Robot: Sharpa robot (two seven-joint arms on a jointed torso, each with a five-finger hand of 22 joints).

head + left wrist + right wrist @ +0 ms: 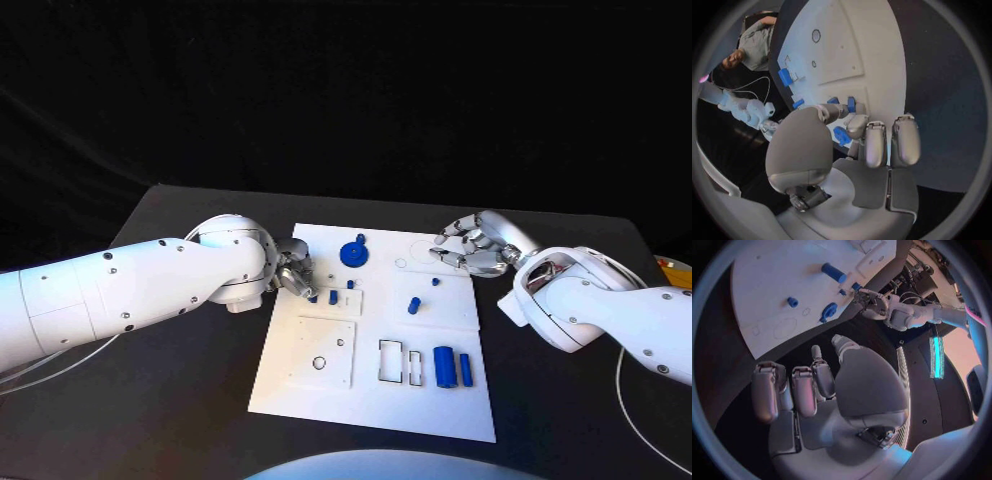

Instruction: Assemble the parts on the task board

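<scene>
While both white arms reach in from the frame's sides, the flat white rectangular task board [433, 395] lies in the middle of the matte black table [188, 400], its surface smooth and cut with shallow recesses and small round holes.

Left silver many-fingered hand [293, 270]: at the board's left edge, mid-left of the head view. In the left wrist view its fingers [873, 145] are curled in close together over the board edge, just beside a small blue part [842, 136]; I cannot tell whether they grip it.

Right silver many-fingered hand [473, 245]: at the board's upper right corner. Fingers [804, 390] curled inward, nothing seen held.

Parts on the board, all glossy blue plastic:
- round blue disc with a knob [355, 251], upper centre of the board;
- three small blue pegs [340, 291] near the left hand;
- short upright blue pin [414, 305], centre;
- two blue cylinders lying side by side [453, 368], lower right of the board, beside a black-outlined rectangular slot [392, 360].
</scene>
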